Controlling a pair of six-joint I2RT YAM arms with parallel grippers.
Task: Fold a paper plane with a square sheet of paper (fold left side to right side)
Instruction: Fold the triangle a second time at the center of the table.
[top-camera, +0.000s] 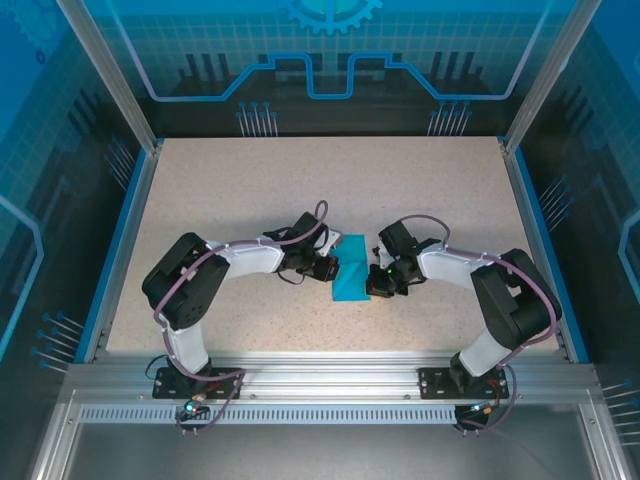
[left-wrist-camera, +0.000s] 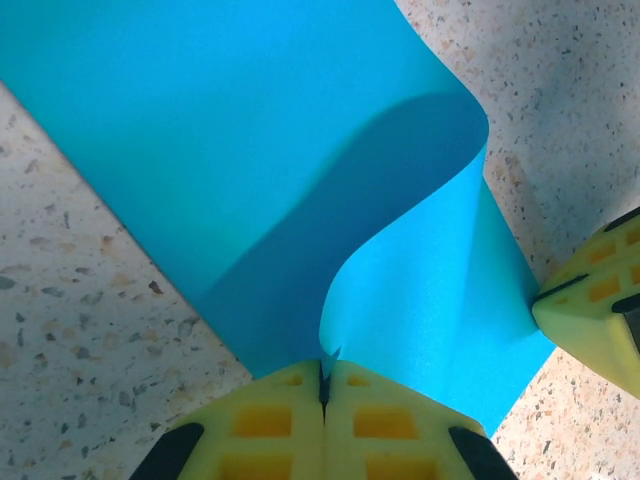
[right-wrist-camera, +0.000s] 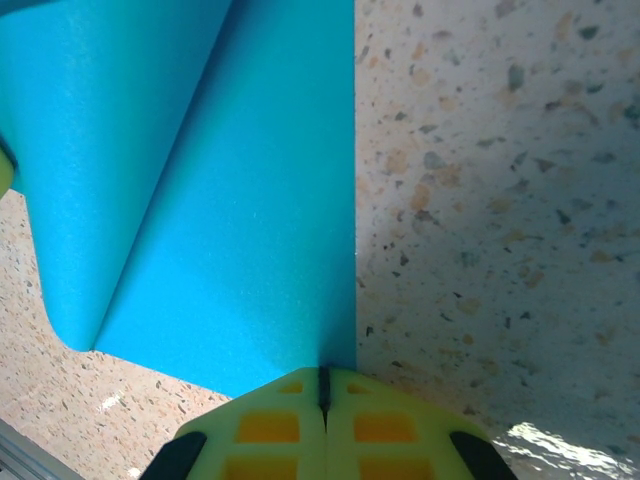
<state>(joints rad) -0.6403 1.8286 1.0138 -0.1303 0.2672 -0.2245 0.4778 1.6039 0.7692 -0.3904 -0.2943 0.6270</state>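
Two grippers on one sheet, mid-table. Lying between them on the speckled table (top-camera: 250, 200): the square sheet of paper (top-camera: 351, 272), bright blue, looking narrower than square from above.

Judged roughly halfway through the left-to-right fold. Left side lifted and rolled over toward the right, arched in a soft loop. Not pressed flat, and no crease visible along the bend. Left to do, on this reading: bringing the carried edge down onto the right edge, matching corners, flattening the loop into a sharp fold, then letting go. Nothing yet resembling a dart.

Left gripper (left-wrist-camera: 323, 382): yellow pads closed tight together with no gap, nipping the raised edge of the curled paper right at the tips. Right gripper (right-wrist-camera: 323, 385): likewise clamped together, pinching the near edge of the sheet at its right-hand corner, seemingly pinning that side in place against the table. From the left wrist, one yellow fingertip (left-wrist-camera: 595, 320) of the other gripper at the sheet's near corner.
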